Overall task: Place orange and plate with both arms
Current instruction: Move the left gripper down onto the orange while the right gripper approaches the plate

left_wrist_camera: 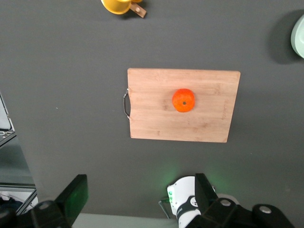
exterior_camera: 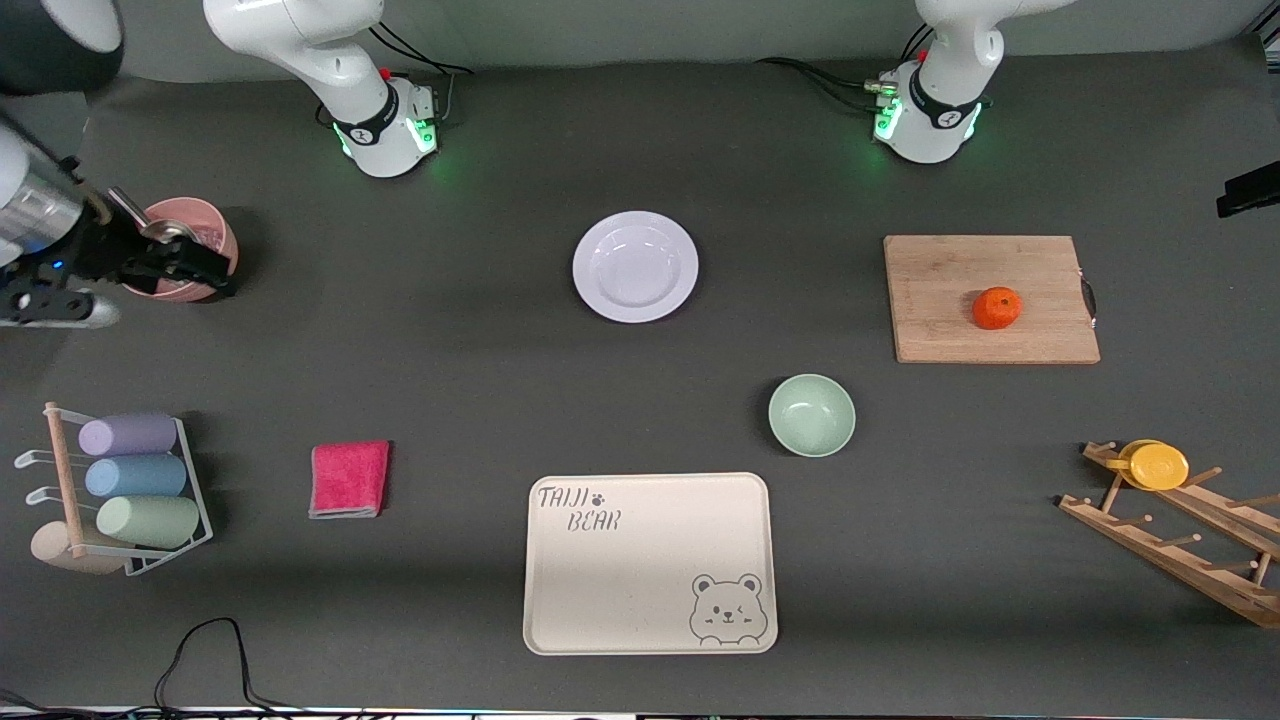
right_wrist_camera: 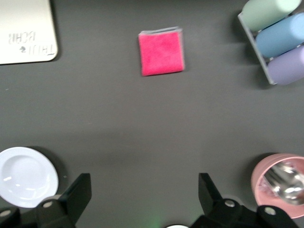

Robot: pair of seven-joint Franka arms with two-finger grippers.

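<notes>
Front view: one orange (exterior_camera: pixel 997 308) sitting on one cutting board (exterior_camera: pixel 993 299) toward the left arm's end; one plate (exterior_camera: pixel 635 266) lying mid-table, one green bowl (exterior_camera: pixel 811 415) nearer the camera. Left gripper (left_wrist_camera: pixel 137 199) and right gripper (right_wrist_camera: pixel 145 197) hanging wide open, holding nothing.

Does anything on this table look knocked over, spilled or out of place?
Nothing stands out. The orange sits whole on the wooden cutting board, the plate lies flat and empty, and the green bowl, bear tray and pink cloth look tidy. Both grippers, left and right, are open, holding nothing.
</notes>
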